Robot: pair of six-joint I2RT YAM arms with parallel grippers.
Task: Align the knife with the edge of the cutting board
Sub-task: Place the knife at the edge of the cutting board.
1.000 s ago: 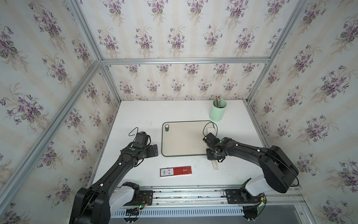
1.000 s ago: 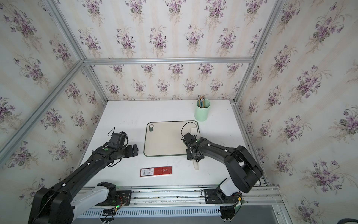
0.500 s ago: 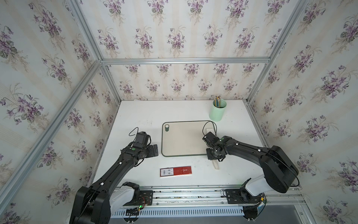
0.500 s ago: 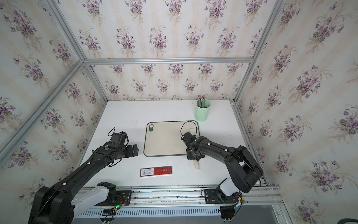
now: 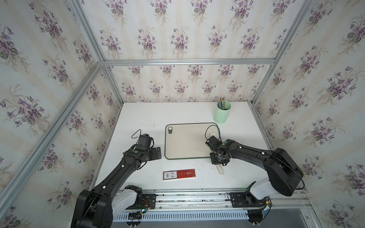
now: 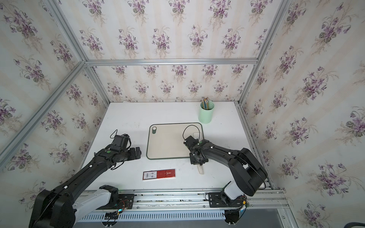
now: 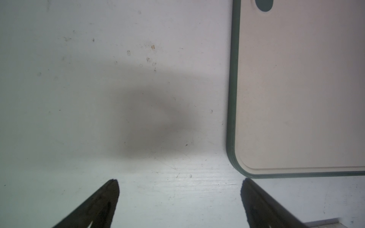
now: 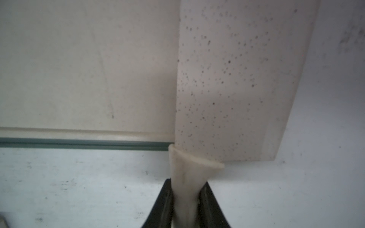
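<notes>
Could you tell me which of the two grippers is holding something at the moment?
The right gripper, clamped on the handle of the knife at the edge of the cutting board; the left gripper hangs open and empty over the table.

Walls (image 5: 177, 29): papered on the three sides you look at, pale cream stripes with purple flower sprigs.
Frame (image 5: 187, 61): silver aluminium bars along the wall joints, in both top views.
Bench (image 5: 177, 114): white and matt; your wrist views show it scuffed and speckled.
Front edge of bench: metal rail (image 5: 197, 197), with a slotted strip (image 5: 177, 216) below.
Light: even, with soft shadows.
</notes>
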